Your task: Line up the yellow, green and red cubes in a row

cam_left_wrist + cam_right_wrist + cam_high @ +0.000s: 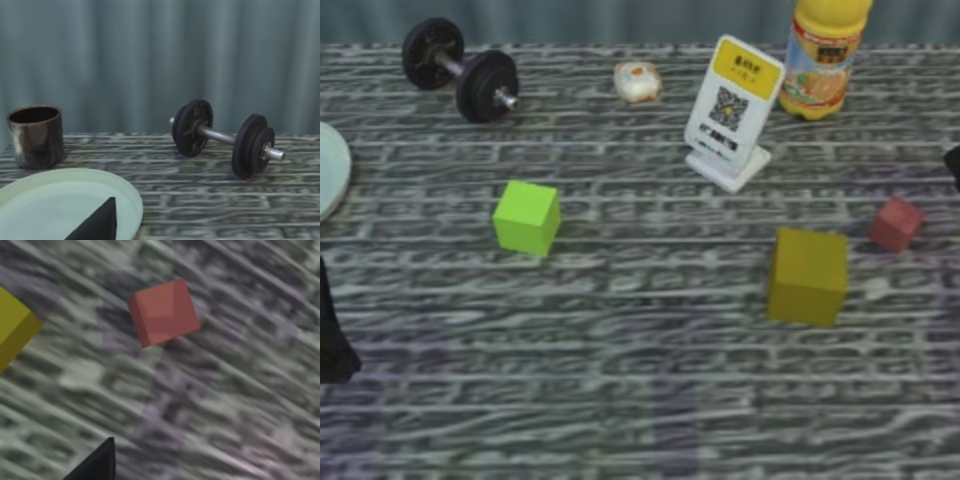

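We have three cubes on the table [640,400], and they are not in a row yet. The green cube [527,217] sits alone toward the left side. The yellow cube [807,276] sits toward the right side, and the red cube [895,223] is just beside it, a little farther right and farther back. The yellow and red cubes do not touch.

Our right arm is at the right edge of the table, where only a dark bit of it shows from above. Its wrist camera looks down on the red cube, with a corner of the yellow cube at the side. We think it looks there because the red cube is the closest one for it to pick up first. One dark tip of its fingers [95,462] shows, but we cannot tell if they are spread or pressed together.

Our left arm is parked at the left edge of the table, low in the top view. Its camera sees a pale plate [30,200], a dark cup [36,136] and a dumbbell [225,137]. We cannot tell how its fingers stand either.

At the back stand a juice bottle [827,55], a QR code sign [732,110] and a small bun [637,82]. They are out of the way, so the row has room in the middle.
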{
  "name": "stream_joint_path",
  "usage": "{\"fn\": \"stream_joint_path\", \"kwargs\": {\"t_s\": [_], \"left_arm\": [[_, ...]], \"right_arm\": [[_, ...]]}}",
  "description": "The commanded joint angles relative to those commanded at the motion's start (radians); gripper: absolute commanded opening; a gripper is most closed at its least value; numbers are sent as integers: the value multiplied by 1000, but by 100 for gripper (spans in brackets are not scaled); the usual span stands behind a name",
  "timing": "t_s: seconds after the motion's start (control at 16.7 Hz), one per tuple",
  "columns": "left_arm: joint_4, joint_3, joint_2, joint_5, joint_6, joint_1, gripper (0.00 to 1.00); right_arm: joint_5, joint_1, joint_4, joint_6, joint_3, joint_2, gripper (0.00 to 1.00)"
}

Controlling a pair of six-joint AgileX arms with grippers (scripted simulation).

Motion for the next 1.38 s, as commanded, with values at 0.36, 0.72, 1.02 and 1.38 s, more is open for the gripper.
{"fn": "stream_joint_path", "kwargs": {"t_s": [0.36,0.72,1.02,1.38], "left_arm": [[0,0,0,0,0,0,100],[0,0,0,0,0,0,100],[0,0,0,0,0,0,100],[0,0,0,0,0,0,100]], "right_arm": [[0,33,-279,-160,433,504,100],[-3,47,-399,-236,657,740,100],[-3,42,-400,-237,660,743,100],[-2,47,-236,-237,552,794,100]]}}
